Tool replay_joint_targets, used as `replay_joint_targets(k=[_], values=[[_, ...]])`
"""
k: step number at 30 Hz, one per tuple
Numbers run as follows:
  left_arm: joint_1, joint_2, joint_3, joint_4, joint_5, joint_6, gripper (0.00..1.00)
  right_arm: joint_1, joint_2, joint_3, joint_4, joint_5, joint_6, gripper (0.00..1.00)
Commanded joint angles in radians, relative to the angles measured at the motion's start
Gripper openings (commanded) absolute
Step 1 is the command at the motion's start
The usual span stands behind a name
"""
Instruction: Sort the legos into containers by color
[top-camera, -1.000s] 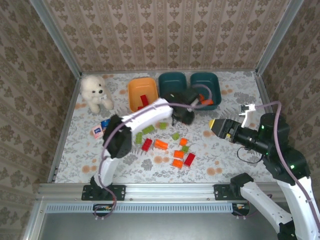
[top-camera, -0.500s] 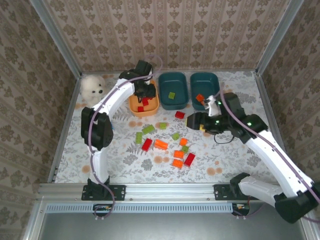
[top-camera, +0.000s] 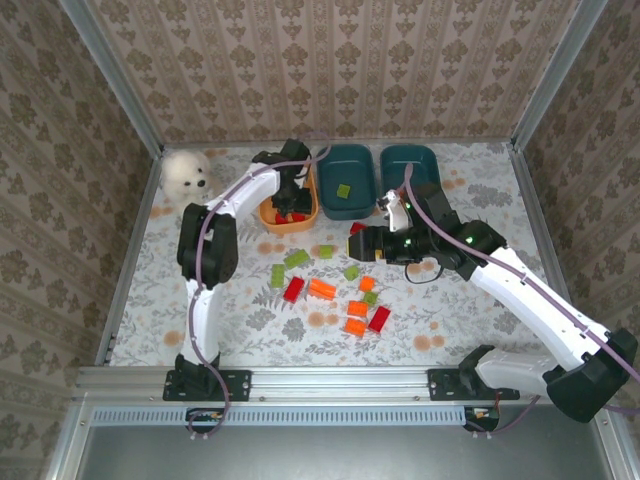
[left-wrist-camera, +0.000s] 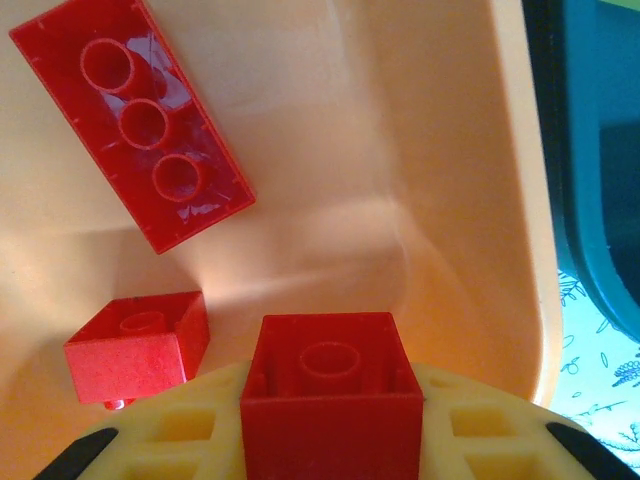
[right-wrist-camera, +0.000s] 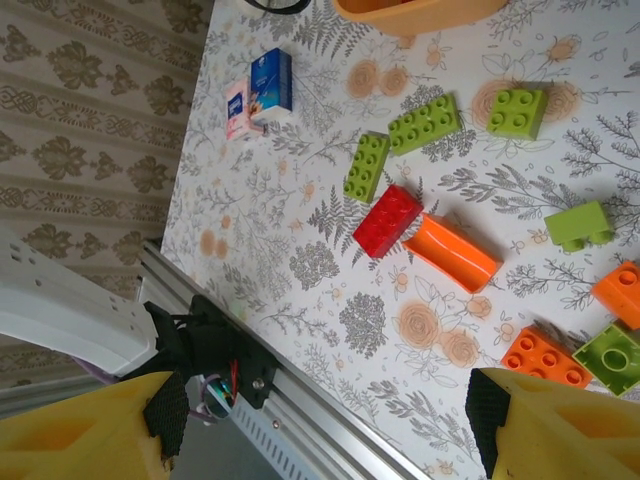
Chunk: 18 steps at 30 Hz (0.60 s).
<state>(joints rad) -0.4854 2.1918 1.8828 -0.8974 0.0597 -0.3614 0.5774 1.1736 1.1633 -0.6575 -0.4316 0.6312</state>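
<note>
My left gripper (top-camera: 291, 203) is down inside the orange tub (top-camera: 268, 212), shut on a square red brick (left-wrist-camera: 330, 395) held between its yellow fingers (left-wrist-camera: 170, 430). A long red brick (left-wrist-camera: 130, 120) and a small red one (left-wrist-camera: 135, 350) lie on the tub floor. My right gripper (top-camera: 358, 243) hangs open and empty above the loose bricks. Below it lie lime green bricks (right-wrist-camera: 424, 123), a red brick (right-wrist-camera: 388, 220) and a long orange brick (right-wrist-camera: 450, 252). The middle teal tub (top-camera: 345, 165) holds a green brick (top-camera: 343, 191). The right teal tub (top-camera: 412, 160) is partly covered by my right arm.
A white plush toy (top-camera: 188, 180) sits at the back left. Blue-and-white packets (right-wrist-camera: 262, 90) lie left of the bricks. More bricks, orange (top-camera: 356, 326), green (top-camera: 370, 297) and red (top-camera: 379, 319), are scattered mid-table. The metal rail (top-camera: 330, 380) runs along the near edge.
My left gripper has dropped lower into the orange tub with its red brick. My right gripper has shifted left, over the scattered bricks.
</note>
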Motion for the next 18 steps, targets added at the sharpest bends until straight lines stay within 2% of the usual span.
replay_joint_targets(k=[1, 10, 18], values=[[0.001, 0.045, 0.012, -0.043, 0.002, 0.026, 0.28, 0.006, 0.0, 0.032, 0.0, 0.022, -0.006, 0.77], [-0.001, 0.064, 0.055, -0.079, -0.014, 0.026, 0.46, 0.005, -0.014, 0.033, -0.018, 0.05, -0.015, 0.77], [-0.004, -0.032, 0.151, -0.11, -0.03, -0.015, 0.58, 0.034, 0.025, 0.091, -0.082, 0.15, -0.086, 0.74]])
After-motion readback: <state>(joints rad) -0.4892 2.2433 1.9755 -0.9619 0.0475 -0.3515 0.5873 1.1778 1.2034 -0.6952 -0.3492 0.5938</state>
